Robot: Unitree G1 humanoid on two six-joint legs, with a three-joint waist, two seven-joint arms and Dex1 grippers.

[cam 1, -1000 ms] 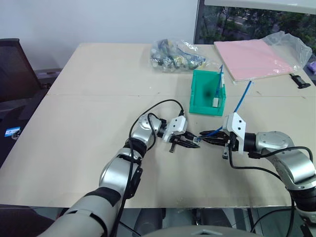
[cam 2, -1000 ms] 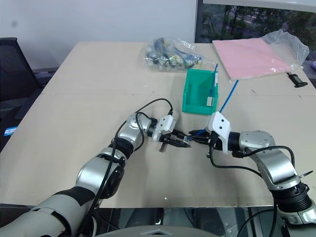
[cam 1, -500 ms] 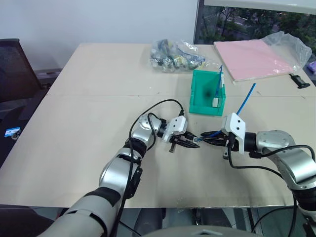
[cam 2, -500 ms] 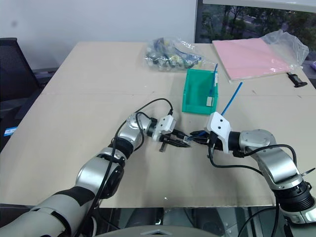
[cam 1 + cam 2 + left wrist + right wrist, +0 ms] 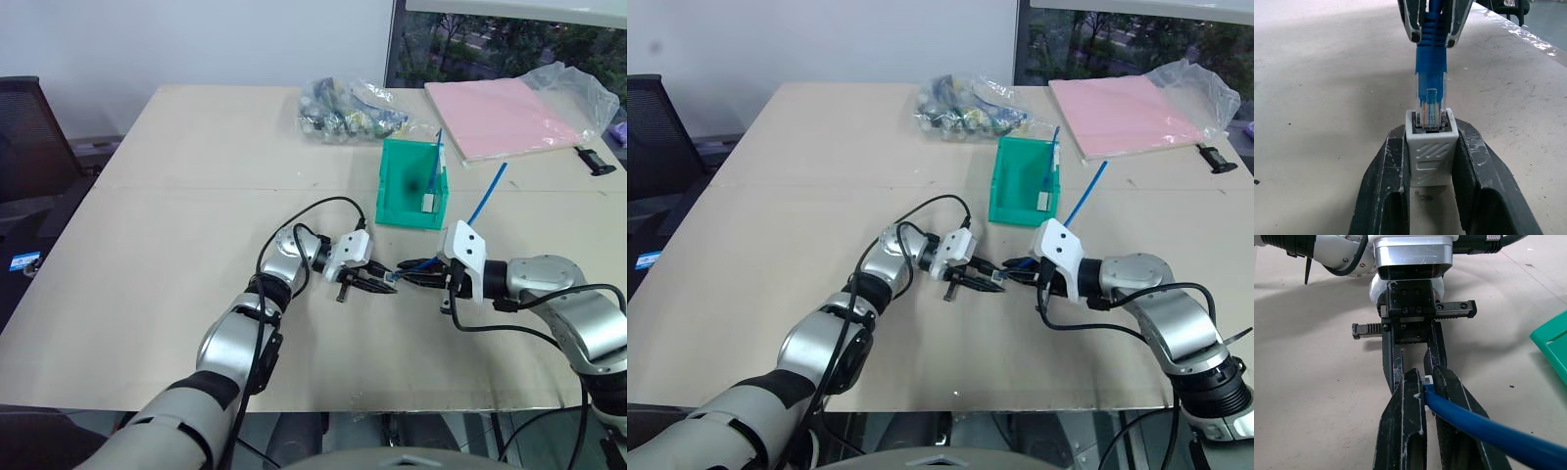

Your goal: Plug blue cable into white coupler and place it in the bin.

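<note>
Blue cable point(image 5: 487, 194), clamped in the right gripper point(image 5: 419, 278), meets the left gripper point(image 5: 384, 284) mid-table, near the bin point(image 5: 412, 183). Left wrist: fingers point(image 5: 1382, 196) pinch the white coupler point(image 5: 1432, 152), plug just at its mouth; skewed pushing could jam it.

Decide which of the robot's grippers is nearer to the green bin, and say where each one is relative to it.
Right. The right gripper, shut on the blue cable, is just in front of the bin. The left gripper, holding the white coupler, is in front too, further left.
</note>
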